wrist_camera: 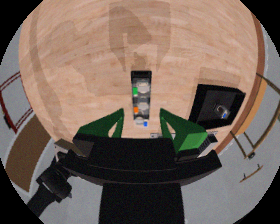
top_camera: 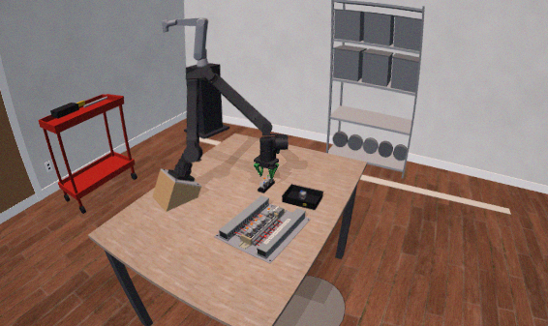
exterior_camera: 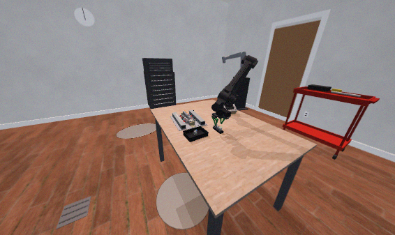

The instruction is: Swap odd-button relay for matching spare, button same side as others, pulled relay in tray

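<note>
My gripper (top_camera: 265,173) hangs over a small black spare holder (top_camera: 260,189) near the middle of the table. Its green fingers are open and stand apart from it. In the wrist view the holder (wrist_camera: 141,96) lies just ahead of the fingers. It carries three clear spare relays, one with a green button (wrist_camera: 135,90), one with an orange button (wrist_camera: 135,108) and one with a blue button. The black tray (top_camera: 297,196) right of the holder has a clear relay (top_camera: 301,193) lying in it. The grey panel with the relay row (top_camera: 261,223) sits nearer the table's front edge.
A tan wedge-shaped box (top_camera: 175,190) stands on the table's left part by the arm's base. A red cart (top_camera: 87,145) is off to the left and a metal shelf (top_camera: 375,80) stands behind the table on the right.
</note>
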You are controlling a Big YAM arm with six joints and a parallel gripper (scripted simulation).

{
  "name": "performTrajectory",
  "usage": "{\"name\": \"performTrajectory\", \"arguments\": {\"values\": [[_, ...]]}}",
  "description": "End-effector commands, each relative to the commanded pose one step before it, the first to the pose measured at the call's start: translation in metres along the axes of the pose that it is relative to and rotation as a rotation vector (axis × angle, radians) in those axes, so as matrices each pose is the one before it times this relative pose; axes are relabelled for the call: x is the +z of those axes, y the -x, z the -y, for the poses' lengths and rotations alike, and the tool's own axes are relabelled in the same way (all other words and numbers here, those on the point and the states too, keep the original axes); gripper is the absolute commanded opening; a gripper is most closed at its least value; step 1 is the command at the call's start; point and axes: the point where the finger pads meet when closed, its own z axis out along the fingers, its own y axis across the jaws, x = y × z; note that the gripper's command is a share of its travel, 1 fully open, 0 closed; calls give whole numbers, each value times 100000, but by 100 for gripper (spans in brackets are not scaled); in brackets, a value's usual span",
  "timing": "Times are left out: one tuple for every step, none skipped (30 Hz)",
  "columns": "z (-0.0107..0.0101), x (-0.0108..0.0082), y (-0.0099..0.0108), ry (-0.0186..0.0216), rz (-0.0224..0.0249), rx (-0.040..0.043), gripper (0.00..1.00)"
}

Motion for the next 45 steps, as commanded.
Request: {"name": "performTrajectory", "arguments": {"values": [[1243, -314, 1561, -2537, 1878, -1385, 59], [0, 0, 0, 0, 0, 0, 59], [-90, 62, -84, 196, -121, 87, 59], [-78, 52, -72, 165, -102, 72, 59], [-67, 44, -62, 140, -86, 61, 59], [-57, 38, -52, 120, -73, 51, 59], [-48, 32, -45, 102, -62, 44, 59], [-41, 27, -38, 87, -53, 37, 59], [-35, 23, -32, 74, -45, 32, 59], [-30, 20, -27, 62, -38, 27, 59], [-25, 17, -23, 53, -32, 23, 59], [-21, 14, -20, 45, -27, 19, 59], [-18, 12, -17, 38, -23, 17, 59], [-15, 10, -14, 33, -20, 14, 59], [-13, 9, -12, 28, -17, 12, 59], [-11, 7, -10, 24, -14, 10, 59], [-9, 6, -9, 20, -12, 9, 59], [0, 0, 0, 0, 0, 0, 59], [0, 0, 0, 0, 0, 0, 59], [-8, 5, -7, 17, -10, 7, 59], [-7, 5, -6, 14, -9, 6, 59], [-6, 4, -5, 12, -7, 5, 59], [-5, 3, -5, 10, -6, 4, 59], [-4, 3, -4, 9, -5, 4, 59], [-4, 2, -3, 8, -5, 3, 59], [-3, 2, -3, 6, -4, 3, 59], [-3, 2, -2, 5, -3, 2, 59], [-2, 1, -2, 5, -3, 2, 59], [-2, 1, -2, 4, -2, 2, 59], [-2, 1, -1, 3, -2, 1, 59], [-1, 1, -1, 3, -2, 1, 59], [-1, 1, -1, 2, -1, 1, 59], [-1, 1, -1, 2, -1, 1, 59], [-1, 1, -1, 2, -1, 1, 59], [0, 0, 0, 0, 0, 0, 59], [0, 0, 0, 0, 0, 0, 59], [-1, 0, -1, 1, -1, 1, 59], [-1, 0, -1, 1, -1, 1, 59], [-2, 1, -2, 3, -2, 1, 59], [-10, 6, -9, 14, -9, 7, 59], [-26, 15, -23, 39, -24, 19, 59], [-48, 28, -42, 75, -47, 36, 59], [-71, 43, -64, 117, -73, 56, 59], [-93, 55, -83, 154, -96, 74, 59], [-83, 41, -70, 115, -72, 57, 59]]}}
